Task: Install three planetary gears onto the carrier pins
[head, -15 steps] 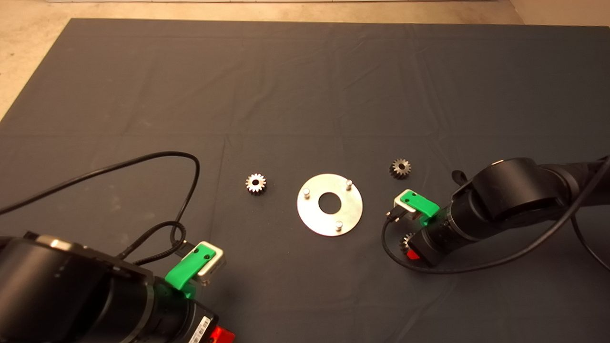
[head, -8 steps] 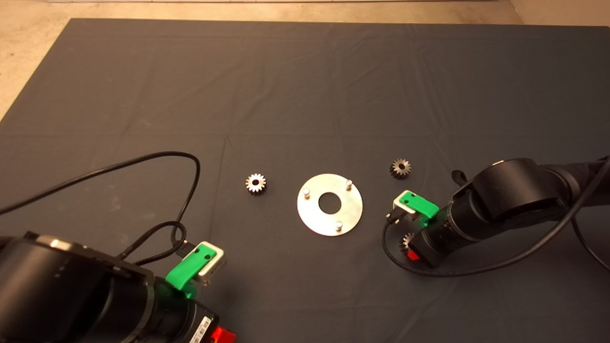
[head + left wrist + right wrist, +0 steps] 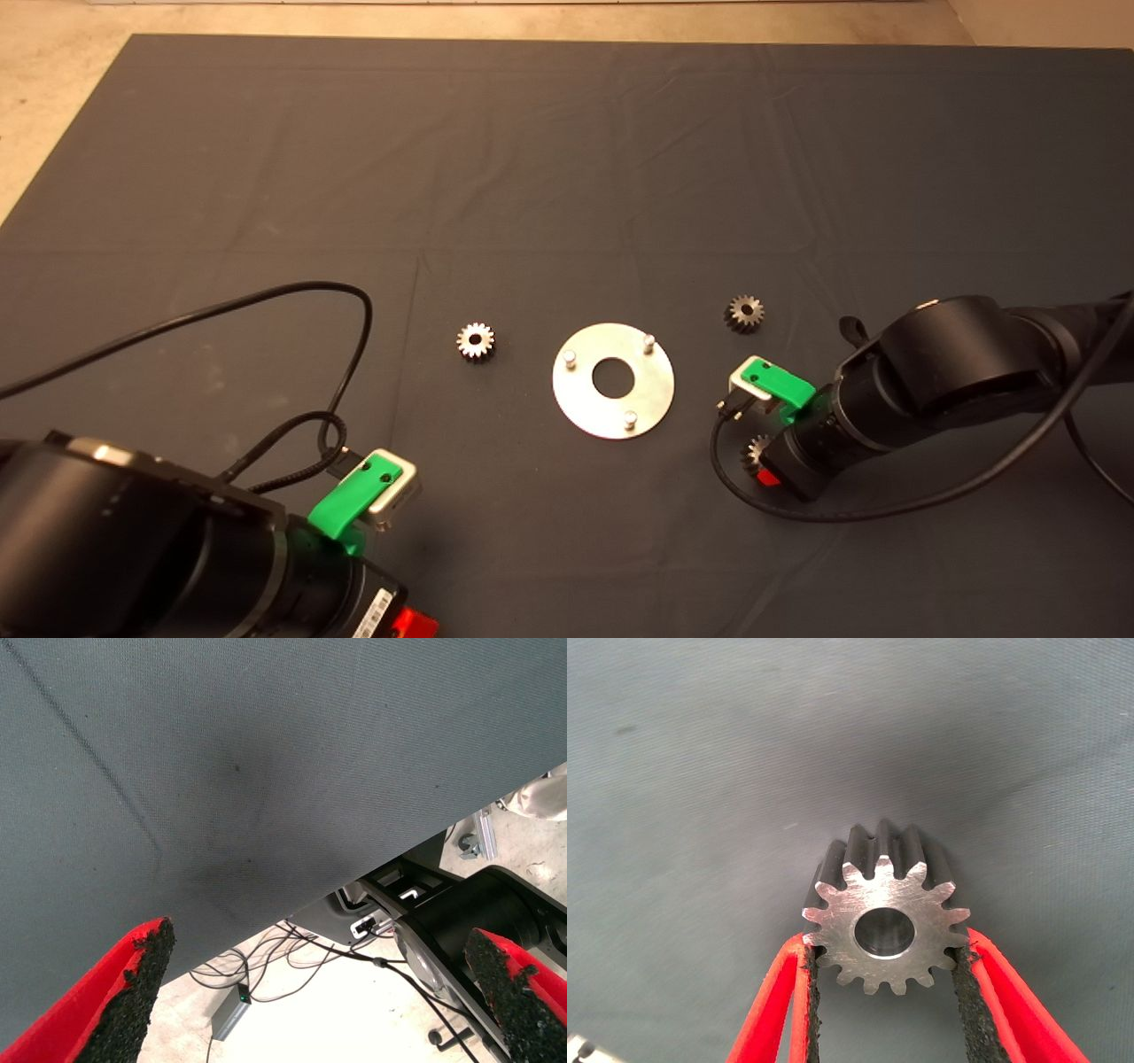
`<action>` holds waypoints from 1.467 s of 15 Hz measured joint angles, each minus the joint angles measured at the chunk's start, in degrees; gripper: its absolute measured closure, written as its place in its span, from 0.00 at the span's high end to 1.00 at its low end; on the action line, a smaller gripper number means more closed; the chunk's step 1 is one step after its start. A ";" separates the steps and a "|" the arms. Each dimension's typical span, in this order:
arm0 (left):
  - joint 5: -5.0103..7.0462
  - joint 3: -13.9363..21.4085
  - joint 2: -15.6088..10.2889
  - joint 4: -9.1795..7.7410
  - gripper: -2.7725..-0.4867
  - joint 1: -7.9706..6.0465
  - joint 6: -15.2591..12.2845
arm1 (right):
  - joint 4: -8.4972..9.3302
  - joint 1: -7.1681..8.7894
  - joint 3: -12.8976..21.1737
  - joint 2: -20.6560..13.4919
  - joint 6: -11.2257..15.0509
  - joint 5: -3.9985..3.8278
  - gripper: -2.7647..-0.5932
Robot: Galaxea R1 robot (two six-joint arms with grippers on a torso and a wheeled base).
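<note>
The shiny round disc (image 3: pixel 613 397) lies mid-mat with three bare carrier pins (image 3: pixel 570 358) standing in a triangle around its central hole. One planetary gear (image 3: pixel 476 340) rests on the mat left of the disc, a darker one (image 3: pixel 744 313) to its upper right. A third gear (image 3: pixel 884 914) sits between the black pads of my right gripper (image 3: pixel 884 967), which is shut on it; in the head view this gear (image 3: pixel 754 454) peeks out at the gripper, right of and below the disc. My left gripper (image 3: pixel 323 992) is parked open at the lower left, over the mat's edge.
A black cable (image 3: pixel 292 354) loops across the mat left of the left gear. Another cable (image 3: pixel 735 483) curves around the right gripper. The dark mat (image 3: pixel 567 159) stretches bare toward the far side, with tan floor (image 3: pixel 53 53) beyond it.
The right gripper with its gear has shifted very slightly, lower in the head view. The left arm, the disc and the two loose gears are as before.
</note>
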 joint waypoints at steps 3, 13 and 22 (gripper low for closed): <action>-0.02 0.00 0.00 0.00 0.82 0.01 0.00 | 0.45 3.62 1.52 0.00 -0.04 0.12 0.11; 0.00 0.00 0.02 0.00 0.82 -0.02 -0.02 | 6.23 13.48 2.67 2.00 -0.15 0.12 0.11; 0.02 0.00 0.18 0.00 0.82 -0.02 -0.04 | 8.11 15.04 3.13 5.34 0.00 0.06 0.11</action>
